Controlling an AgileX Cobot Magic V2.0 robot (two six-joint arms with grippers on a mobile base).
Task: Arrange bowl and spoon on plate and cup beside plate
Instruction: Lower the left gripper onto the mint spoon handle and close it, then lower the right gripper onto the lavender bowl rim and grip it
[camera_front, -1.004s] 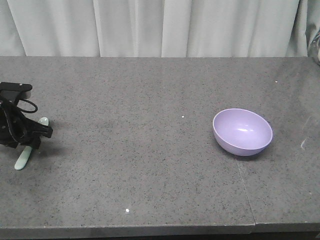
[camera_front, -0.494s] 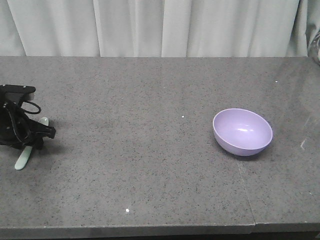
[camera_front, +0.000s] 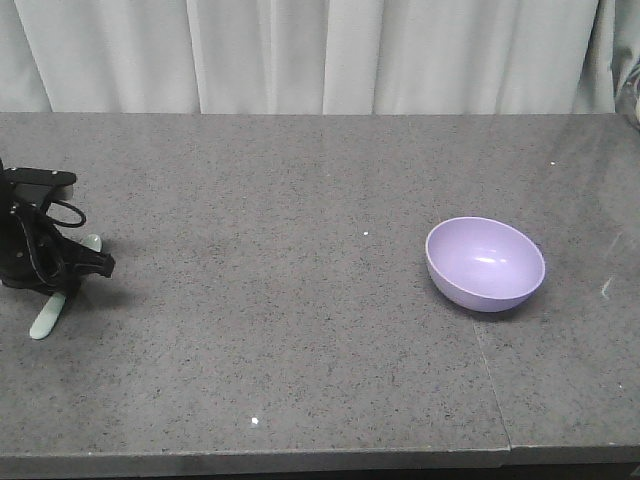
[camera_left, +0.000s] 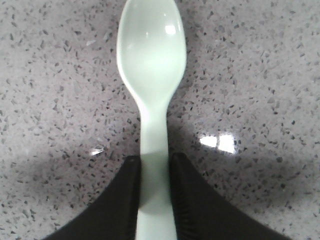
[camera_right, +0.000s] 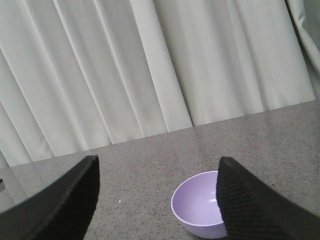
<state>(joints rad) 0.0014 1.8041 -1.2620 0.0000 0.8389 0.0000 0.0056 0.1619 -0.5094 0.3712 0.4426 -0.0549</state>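
Observation:
The pale mint-green spoon (camera_front: 45, 320) lies on the grey stone table at the far left; in the left wrist view the spoon (camera_left: 151, 55) points its oval head away from me. My left gripper (camera_front: 62, 288) (camera_left: 154, 161) is shut on the spoon's handle, one black finger pressed against each side. The lavender bowl (camera_front: 486, 263) stands upright and empty at the right. My right gripper (camera_right: 157, 161) hangs open above the table, short of the bowl (camera_right: 197, 202), with nothing between its fingers. No plate or cup is in view.
A white curtain (camera_front: 320, 55) hangs behind the table's far edge. A seam (camera_front: 493, 385) crosses the tabletop in front of the bowl. The table's front edge (camera_front: 300, 462) runs along the bottom of the front view.
The left gripper has shifted slightly right over the spoon's handle. The spoon and the bowl have stayed where they were.

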